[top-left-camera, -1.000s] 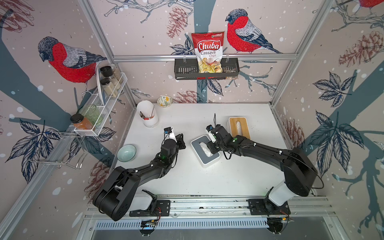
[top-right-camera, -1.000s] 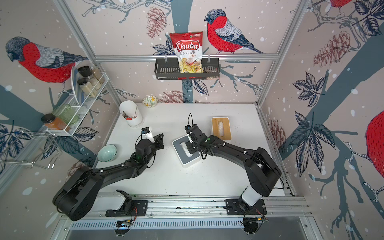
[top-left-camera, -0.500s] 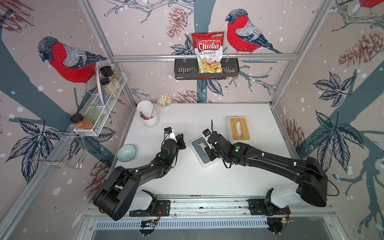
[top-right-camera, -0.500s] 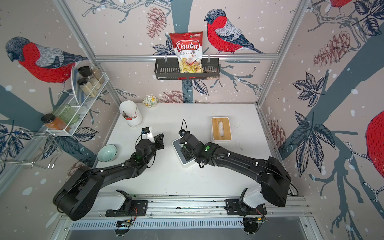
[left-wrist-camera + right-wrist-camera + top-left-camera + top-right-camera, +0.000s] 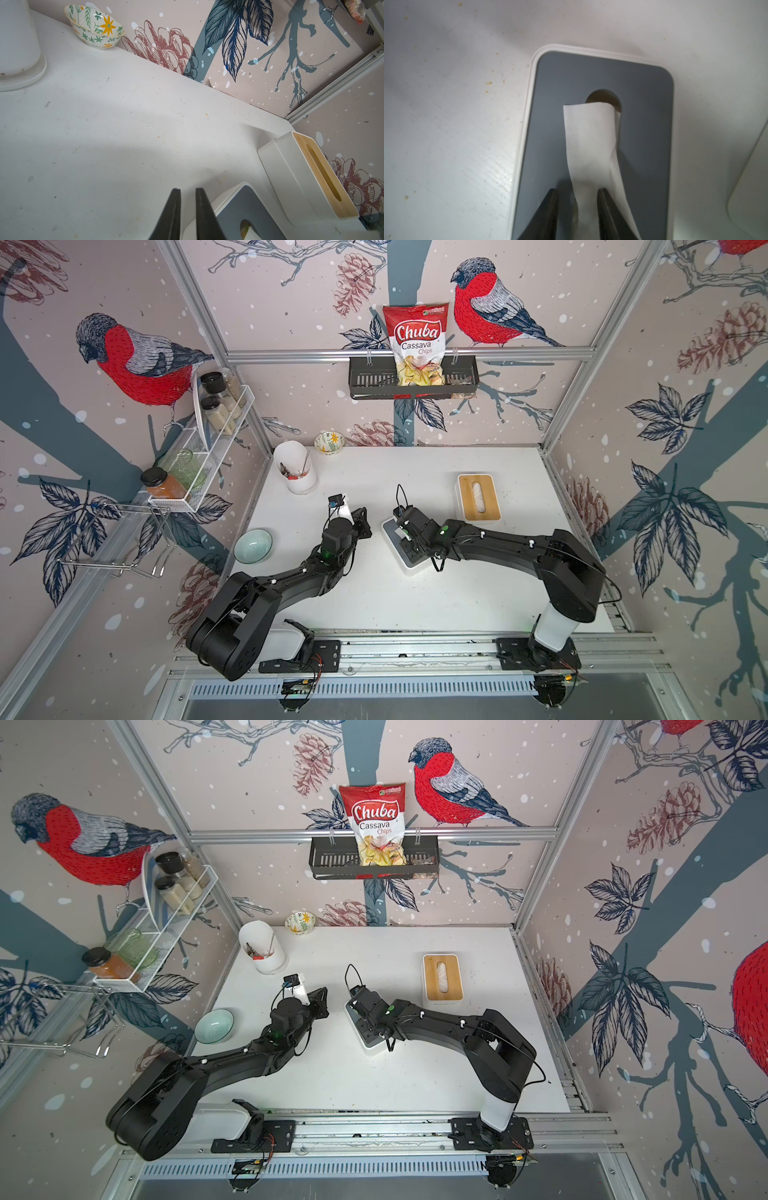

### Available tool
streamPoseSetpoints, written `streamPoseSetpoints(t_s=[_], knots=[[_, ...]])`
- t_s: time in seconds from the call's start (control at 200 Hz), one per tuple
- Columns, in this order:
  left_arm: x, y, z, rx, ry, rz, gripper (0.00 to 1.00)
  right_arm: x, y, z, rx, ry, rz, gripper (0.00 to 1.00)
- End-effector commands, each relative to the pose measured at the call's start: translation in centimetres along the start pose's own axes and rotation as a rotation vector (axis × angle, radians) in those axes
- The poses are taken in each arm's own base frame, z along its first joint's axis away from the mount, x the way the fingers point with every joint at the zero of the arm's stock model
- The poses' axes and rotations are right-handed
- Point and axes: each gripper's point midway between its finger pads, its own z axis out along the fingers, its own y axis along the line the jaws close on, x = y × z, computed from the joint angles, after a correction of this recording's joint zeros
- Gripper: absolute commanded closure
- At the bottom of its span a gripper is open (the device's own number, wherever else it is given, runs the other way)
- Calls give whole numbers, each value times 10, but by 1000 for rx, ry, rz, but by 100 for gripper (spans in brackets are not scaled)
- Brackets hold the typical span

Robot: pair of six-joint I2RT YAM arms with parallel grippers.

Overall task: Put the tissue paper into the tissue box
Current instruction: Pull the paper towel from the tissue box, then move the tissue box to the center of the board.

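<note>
The tissue box [image 5: 412,563] is white with a grey lid [image 5: 643,124] and sits mid-table, seen in both top views [image 5: 371,1042]. A strip of white tissue paper [image 5: 589,141] rises out of the lid's slot and lies below the fingers of my right gripper [image 5: 577,190]. It is not yet between them. That gripper [image 5: 409,541] hangs over the lid, jaws apart. My left gripper [image 5: 188,190] hovers just left of the box [image 5: 245,207] with a narrow gap and nothing between its fingers; in a top view it is to the box's left [image 5: 362,519].
A second white box with a wooden lid [image 5: 478,497] stands behind and to the right of the tissue box. A white utensil holder [image 5: 297,470] and a floral bowl [image 5: 329,442] stand at the back left. A teal bowl [image 5: 252,546] sits near the left edge.
My right gripper has moved a little left and lower over the tissue box's lid, and its jaws have narrowed above the tissue strip. The left arm has not moved.
</note>
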Motion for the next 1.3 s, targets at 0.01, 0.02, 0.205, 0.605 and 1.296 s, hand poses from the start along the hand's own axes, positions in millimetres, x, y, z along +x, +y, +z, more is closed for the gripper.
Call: streamPoseSetpoints(t_s=[0.01, 0.02, 0.205, 0.605, 1.296], knots=[[-8, -6, 1, 21, -28, -9, 81, -19, -23, -9, 66, -57, 20, 60], [-9, -6, 1, 21, -29, -9, 81, -20, -25, -10, 68, -62, 24, 60], [-8, -5, 2, 19, -26, -5, 81, -17, -62, -14, 134, -61, 92, 59], [-12, -12, -7, 39, -7, -8, 80, 24, -90, -26, 141, -38, 223, 59], [70, -14, -76, 33, 408, -104, 51, 72, -60, -70, -166, -126, 350, 32]])
